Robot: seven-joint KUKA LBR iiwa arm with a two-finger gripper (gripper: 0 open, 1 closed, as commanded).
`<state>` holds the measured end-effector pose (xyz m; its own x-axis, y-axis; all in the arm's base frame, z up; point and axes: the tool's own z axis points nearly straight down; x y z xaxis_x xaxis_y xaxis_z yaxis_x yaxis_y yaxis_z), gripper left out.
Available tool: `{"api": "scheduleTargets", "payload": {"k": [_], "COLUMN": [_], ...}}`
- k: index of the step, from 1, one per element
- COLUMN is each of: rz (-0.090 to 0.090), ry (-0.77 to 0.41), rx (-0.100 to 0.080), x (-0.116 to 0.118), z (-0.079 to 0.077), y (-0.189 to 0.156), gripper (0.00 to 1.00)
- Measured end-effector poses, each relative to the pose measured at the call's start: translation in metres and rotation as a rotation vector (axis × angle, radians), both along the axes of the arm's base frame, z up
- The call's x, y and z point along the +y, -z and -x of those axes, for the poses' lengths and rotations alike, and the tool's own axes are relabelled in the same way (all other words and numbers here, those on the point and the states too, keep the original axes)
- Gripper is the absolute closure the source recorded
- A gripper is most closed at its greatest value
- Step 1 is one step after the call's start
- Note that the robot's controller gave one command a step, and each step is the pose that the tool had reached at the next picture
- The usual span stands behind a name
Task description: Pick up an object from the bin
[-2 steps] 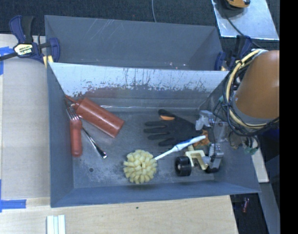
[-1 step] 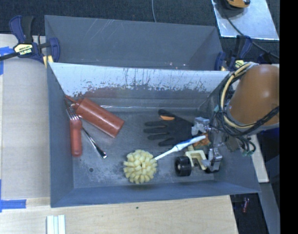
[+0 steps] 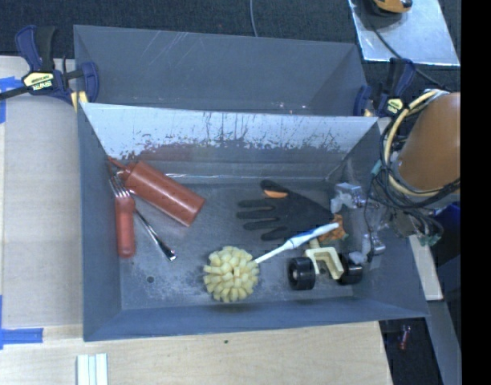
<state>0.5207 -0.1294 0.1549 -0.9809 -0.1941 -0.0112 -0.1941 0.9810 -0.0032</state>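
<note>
Several small things lie scattered on the floor of the grey metal bin (image 3: 229, 79), and the gripper (image 3: 364, 229) hangs low at the bin's right end, close under the sloping right wall. The step in hand looks like the approach. Nothing can be seen clamped, and whether the jaws stand apart or together I cannot tell, since the wrist's cables and brackets crowd that corner.

Nearest to it are two candidates: a small toy (image 3: 322, 265) with a cream body and black wheels, just beside the gripper toward the front wall, and a white toothbrush (image 3: 298, 243) whose orange-tipped end lies right by the gripper. The next move, as I judge it, calls for settling on one of these and closing squarely across it. The toy is hard, blocky plastic and should give firm faces, while the toothbrush is thin, smooth and low to the floor, so likelier to slip.

A limp black glove (image 3: 282, 211) lies just behind the brush. Further left sit a knobbly pale-yellow ball (image 3: 231, 273), a smooth red cylinder (image 3: 164, 192), a fork (image 3: 124, 223) with a red handle and a thin metal rod (image 3: 156, 237) – all well apart from the gripper.
</note>
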Motion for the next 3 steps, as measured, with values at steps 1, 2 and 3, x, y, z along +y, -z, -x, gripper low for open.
{"api": "scheduleTargets", "payload": {"k": [1, 2, 3], "rz": [0.0, 0.004, -0.003], "ry": [-0.003, -0.005, 0.282], "rx": [0.004, -0.007, 0.001], "x": [0.003, -0.02, 0.001], "z": [0.013, 0.019, 0.033], "y": [0.036, 0.086, 0.085], "gripper": [0.0, 0.0, 1.0]}}
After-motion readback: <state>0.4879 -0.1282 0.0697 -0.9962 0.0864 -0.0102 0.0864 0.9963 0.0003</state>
